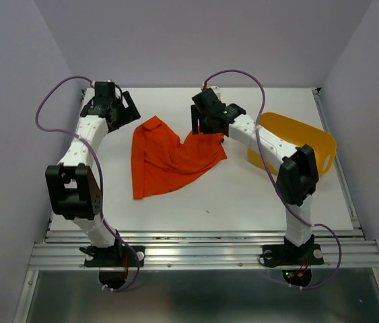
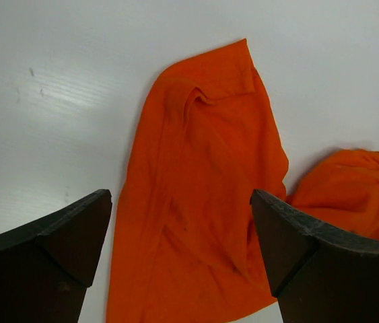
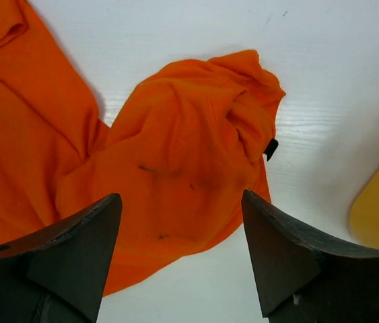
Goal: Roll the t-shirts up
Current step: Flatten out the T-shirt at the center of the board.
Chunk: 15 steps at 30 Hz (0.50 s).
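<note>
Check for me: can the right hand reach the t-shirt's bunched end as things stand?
Probably yes: the right hand hangs open directly above the bunched end of the t-shirt, with nothing between them; the yellow tub sits off to one side.

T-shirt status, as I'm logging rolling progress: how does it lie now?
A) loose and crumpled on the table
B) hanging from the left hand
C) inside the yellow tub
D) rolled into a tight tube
A: the t-shirt lies bunched and unrolled on the table, apart from the yellow tub, not in it.
</note>
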Each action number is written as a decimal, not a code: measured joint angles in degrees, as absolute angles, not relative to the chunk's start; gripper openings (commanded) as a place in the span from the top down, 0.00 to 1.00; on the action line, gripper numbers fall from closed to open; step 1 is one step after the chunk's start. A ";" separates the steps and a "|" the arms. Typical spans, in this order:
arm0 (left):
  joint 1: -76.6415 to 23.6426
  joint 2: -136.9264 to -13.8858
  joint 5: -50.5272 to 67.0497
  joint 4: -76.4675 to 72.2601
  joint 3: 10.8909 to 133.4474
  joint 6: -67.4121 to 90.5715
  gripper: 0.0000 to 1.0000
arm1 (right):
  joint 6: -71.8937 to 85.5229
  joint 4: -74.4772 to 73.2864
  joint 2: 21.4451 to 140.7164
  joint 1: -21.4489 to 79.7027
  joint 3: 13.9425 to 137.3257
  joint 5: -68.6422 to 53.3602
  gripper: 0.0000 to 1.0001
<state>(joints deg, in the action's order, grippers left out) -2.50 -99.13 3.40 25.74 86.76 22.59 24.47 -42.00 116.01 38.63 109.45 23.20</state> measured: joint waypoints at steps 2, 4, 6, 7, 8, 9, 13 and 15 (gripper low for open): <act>-2.52 -94.28 2.46 26.24 83.11 22.70 0.15 | 24.60 -41.08 113.25 38.70 105.65 22.37 0.22; -2.52 -86.85 1.41 26.48 77.58 23.03 0.23 | 25.15 -41.06 110.00 38.72 101.19 21.17 0.22; -2.52 -78.35 0.82 26.81 71.16 23.57 0.28 | 25.89 -40.14 106.15 38.72 95.90 19.79 0.22; -2.52 -74.91 0.73 26.94 68.49 23.77 0.29 | 26.30 -39.77 104.73 38.72 93.97 19.05 0.22; -2.57 -69.95 0.60 27.05 63.75 24.38 0.30 | 26.74 -39.77 103.53 38.72 92.36 18.50 0.22; -2.63 -66.85 0.64 27.73 60.82 24.75 0.30 | 27.38 -39.20 102.52 38.72 90.87 17.74 0.22; -4.47 -58.83 0.89 30.37 50.41 27.57 0.33 | 29.69 -37.36 99.09 38.72 84.97 13.91 0.22; -8.23 -57.84 -0.47 33.61 47.70 29.63 0.34 | 30.61 -36.67 98.87 38.72 83.96 12.49 0.22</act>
